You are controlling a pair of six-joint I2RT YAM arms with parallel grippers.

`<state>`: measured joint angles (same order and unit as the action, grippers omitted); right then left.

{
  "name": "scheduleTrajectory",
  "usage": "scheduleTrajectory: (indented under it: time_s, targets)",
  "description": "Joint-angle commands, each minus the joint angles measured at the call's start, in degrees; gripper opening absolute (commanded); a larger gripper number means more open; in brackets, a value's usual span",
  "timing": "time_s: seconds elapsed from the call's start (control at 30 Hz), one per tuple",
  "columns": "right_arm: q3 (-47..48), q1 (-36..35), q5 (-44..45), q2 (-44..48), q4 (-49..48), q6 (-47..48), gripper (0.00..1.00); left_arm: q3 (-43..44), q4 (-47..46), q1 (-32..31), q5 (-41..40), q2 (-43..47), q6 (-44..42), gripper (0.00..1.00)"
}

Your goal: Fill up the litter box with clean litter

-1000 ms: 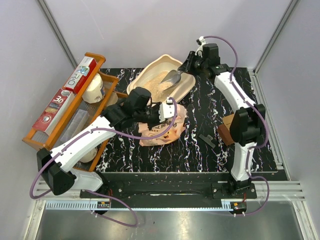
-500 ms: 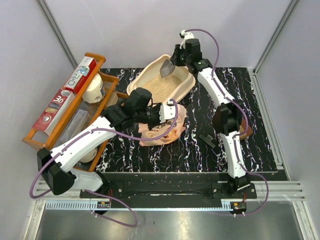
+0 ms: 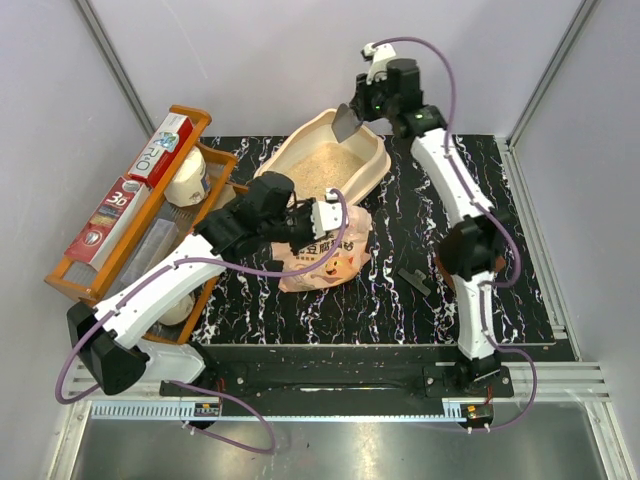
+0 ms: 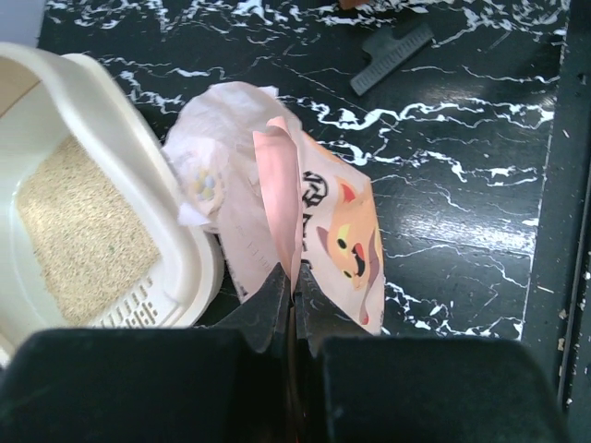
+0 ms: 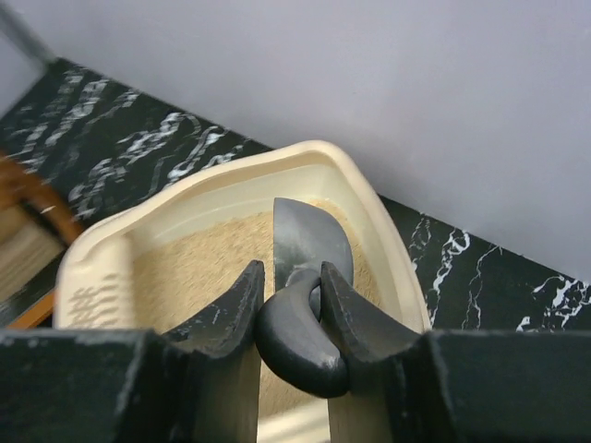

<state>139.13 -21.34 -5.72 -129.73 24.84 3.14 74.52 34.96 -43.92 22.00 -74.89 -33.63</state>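
Litter (image 3: 325, 168) covers the floor of the litter box (image 3: 372, 172) in a thin, pale layer, and the box sits at the far edge of the table near the middle. We judge the filling to be partly done and the work to be between scoops. Our right pincer (image 5: 291, 277) is part open, clamped on the handle of a dark grey scoop (image 5: 305, 235), which hangs above the far end of the box. From the wrist view its blade looks empty. Our left pincer (image 4: 292, 277) is closed tight on the top edge of the pink cat-print bag (image 4: 337, 240), which lies crumpled just beside the near wall of the box. We cannot see into its mouth, so we cannot tell how much litter it holds. Next we expect to carry the scoop back to the bag, which calls for the left pincer to hold the opening up and steady. An orange rack (image 3: 195, 118) of boxes and a bottle stands along the left edge.
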Motion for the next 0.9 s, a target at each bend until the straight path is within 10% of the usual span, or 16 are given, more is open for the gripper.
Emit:
scheduleTrajectory:
  time_s: [0.0,0.3,0.87]
  targets:
    - [-6.46,4.89,-17.61,18.27,2.48,-4.78,0.00,-0.78,-5.06,2.08,-0.11,3.79,4.09,0.00]
    - [-33.88,10.27,-51.11,38.40,6.71,-4.48,0.00,-0.34,-9.12,5.77,-1.43,3.79,11.65,0.00]
    - [-40.62,10.27,-50.01,44.91,12.69,6.71,0.00,-0.17,-9.21,6.39,0.24,3.35,12.45,0.00]
